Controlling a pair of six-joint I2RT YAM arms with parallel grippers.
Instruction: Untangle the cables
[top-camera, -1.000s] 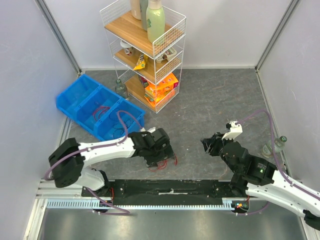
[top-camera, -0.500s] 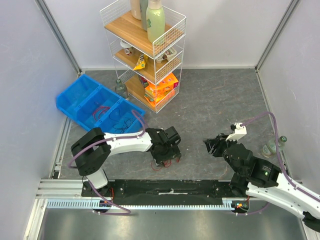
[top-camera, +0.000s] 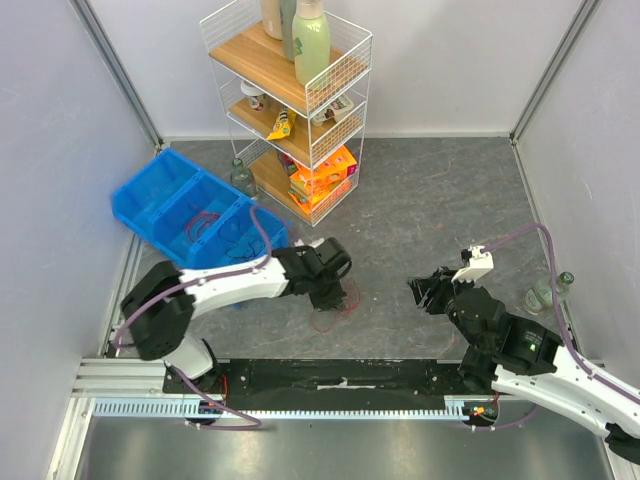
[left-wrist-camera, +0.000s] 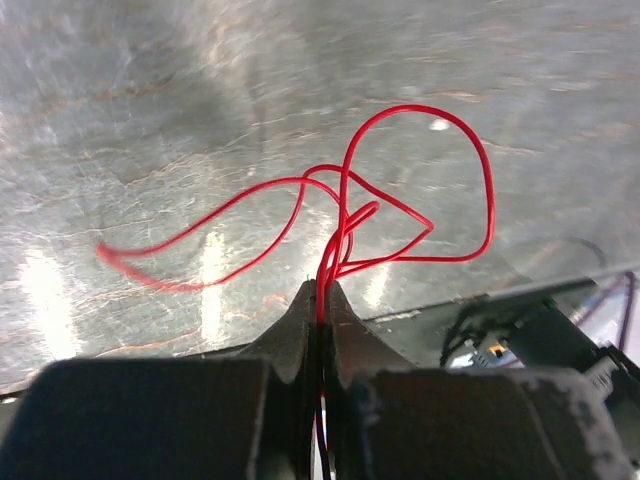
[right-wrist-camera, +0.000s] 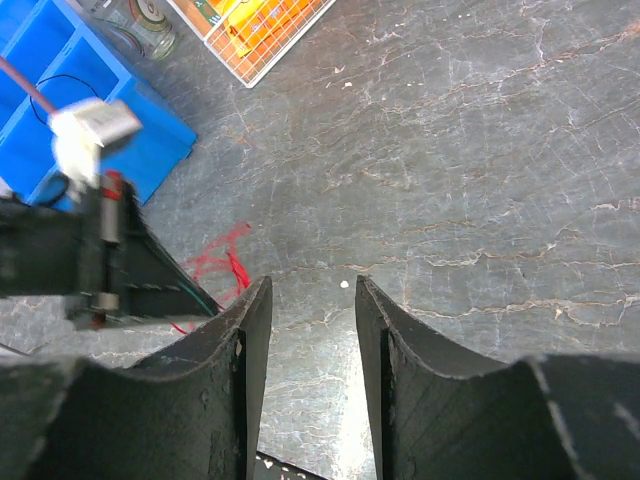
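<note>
Cables (left-wrist-camera: 340, 238) over grey marbled tbl (top-camera: 440, 200), white walls (top-camera: 450, 60).

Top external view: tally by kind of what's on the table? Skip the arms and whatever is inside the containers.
wire shelf rack: 1
blue divided bin: 1
clear glass jars: 2
cable tangle: 1
Total: 5
</note>
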